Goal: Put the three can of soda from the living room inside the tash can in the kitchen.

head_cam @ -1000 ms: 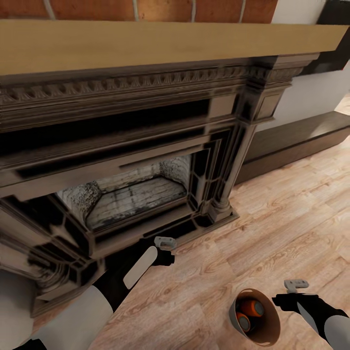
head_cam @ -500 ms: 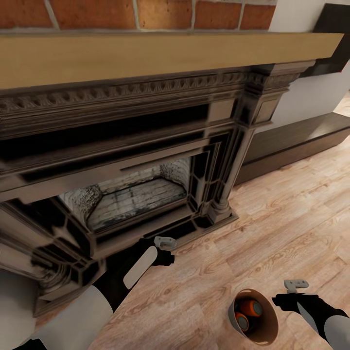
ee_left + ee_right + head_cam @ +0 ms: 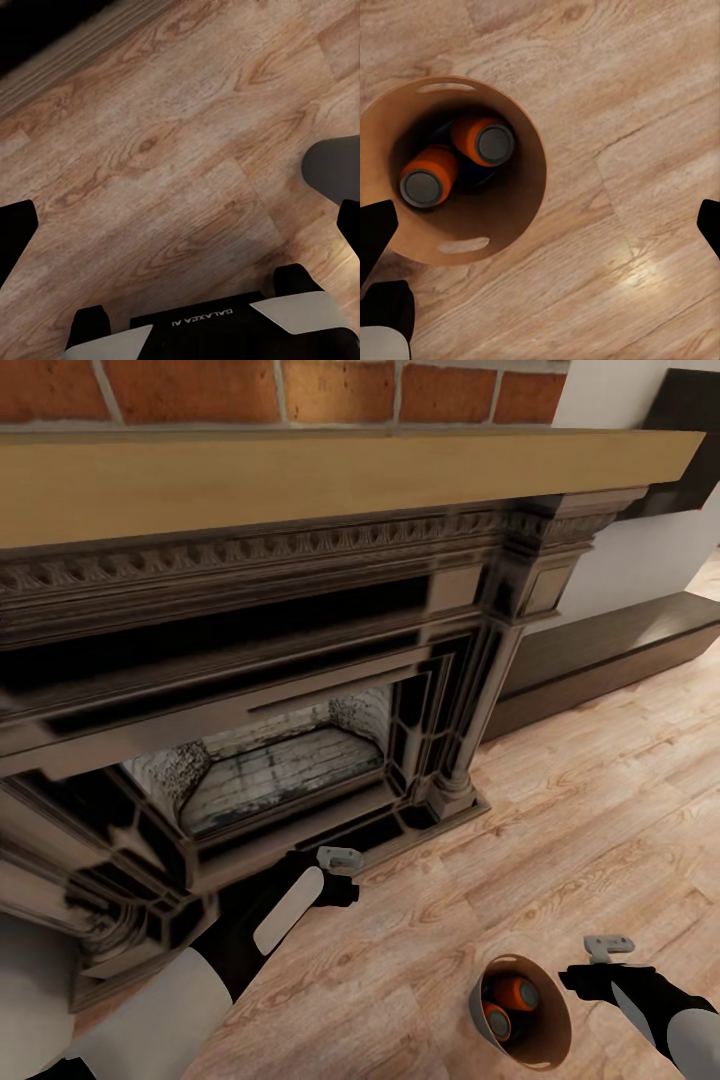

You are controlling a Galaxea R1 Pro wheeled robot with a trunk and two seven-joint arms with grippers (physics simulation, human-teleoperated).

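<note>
The round copper-brown trash can point(image 3: 522, 1013) stands on the light wood plank floor point(image 3: 560, 830) at 5 o'clock in my head view, in front of the dark carved fireplace point(image 3: 300, 690). Two orange soda cans point(image 3: 484, 140) with grey tops lie inside it; a dark shape between them cannot be identified. My right pincer point(image 3: 540, 217) hangs beside the can, fingers spread wide, pinching nothing. My left pincer point(image 3: 180, 217) hangs over bare floor at 7 o'clock, fingers likewise spread and empty.
</note>
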